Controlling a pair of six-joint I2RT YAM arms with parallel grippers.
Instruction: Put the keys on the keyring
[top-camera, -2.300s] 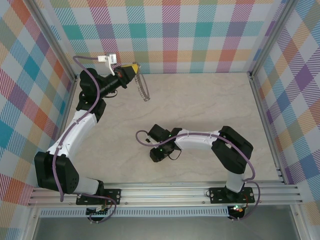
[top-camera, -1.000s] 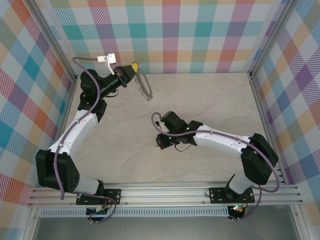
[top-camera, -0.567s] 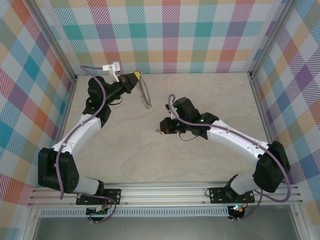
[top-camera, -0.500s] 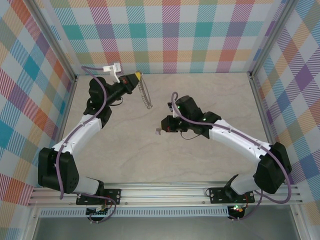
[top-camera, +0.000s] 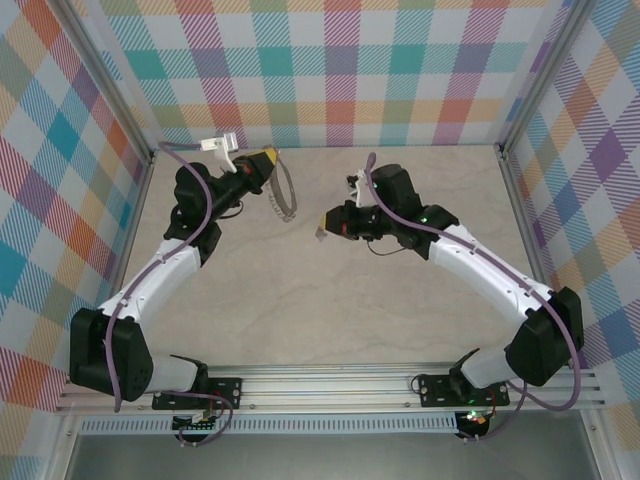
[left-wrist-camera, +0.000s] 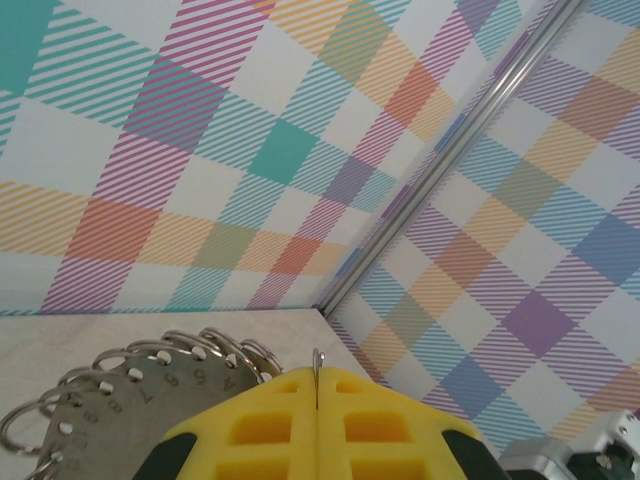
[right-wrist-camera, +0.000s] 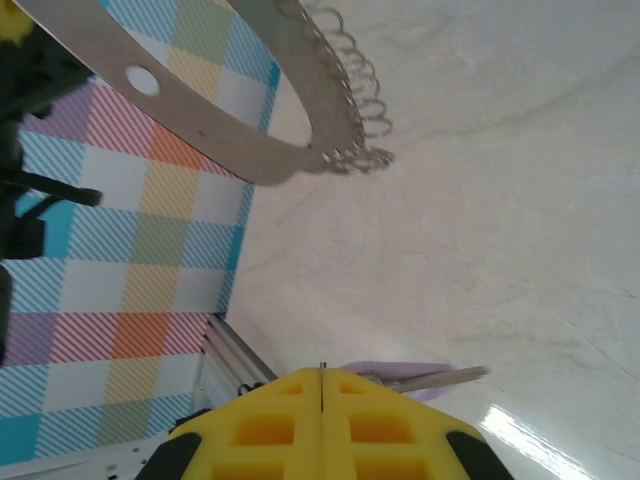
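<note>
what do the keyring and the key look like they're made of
The keyring: dull grey sheet metal, likely steel, with a punched hole and wire loops along its edge. The key: pale lilac tab, probably plastic, with a thin metallic blade.

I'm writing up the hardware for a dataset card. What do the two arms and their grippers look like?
The left arm and the right arm both have white link shells with black joints and black bases. A purple cable runs along each. The left gripper and right gripper have black bodies and yellow fingers moulded with square recesses.
</note>
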